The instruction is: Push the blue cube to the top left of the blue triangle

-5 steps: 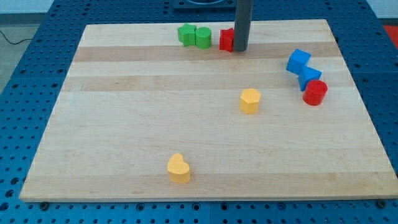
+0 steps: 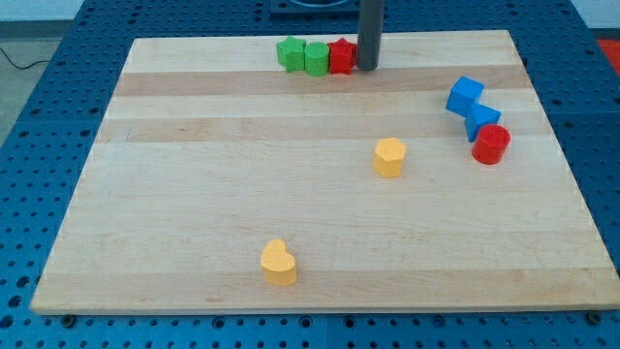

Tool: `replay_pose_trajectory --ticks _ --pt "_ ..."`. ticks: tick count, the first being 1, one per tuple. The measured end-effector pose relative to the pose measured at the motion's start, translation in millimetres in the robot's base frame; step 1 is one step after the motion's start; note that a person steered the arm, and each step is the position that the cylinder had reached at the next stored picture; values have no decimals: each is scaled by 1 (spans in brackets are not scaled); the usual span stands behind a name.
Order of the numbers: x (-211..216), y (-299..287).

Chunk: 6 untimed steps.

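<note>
Tip (image 2: 368, 68) is at the board's (image 2: 194, 213) top edge, touching the right side of the red block (image 2: 340, 56). That red block sits flush against a green cylinder (image 2: 316, 58), which touches another green block (image 2: 290, 52): three in a row at the view's top. No claw on this arm, just a plain rod, so nothing is grasped.

Blue cube (image 2: 465, 95) is at the view's right, well apart from the tip. It touches the blue triangle (image 2: 481, 120) and lies up-left of it. A red cylinder (image 2: 491, 143) sits against the triangle's lower right.

Yellow hexagon (image 2: 389, 156) sits mid-board; yellow heart (image 2: 278, 262) is near the view's bottom.
</note>
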<state>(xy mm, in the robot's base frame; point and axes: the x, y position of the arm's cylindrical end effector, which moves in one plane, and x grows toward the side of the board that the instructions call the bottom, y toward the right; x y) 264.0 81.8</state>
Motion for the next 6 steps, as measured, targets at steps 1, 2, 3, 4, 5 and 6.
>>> replay_pose_trajectory --ticks 1,2,3,4,5,6 --pt "9 78" --pt "32 174" --pt "70 254" --pt "92 263" --pt "96 250" --pt "77 218"
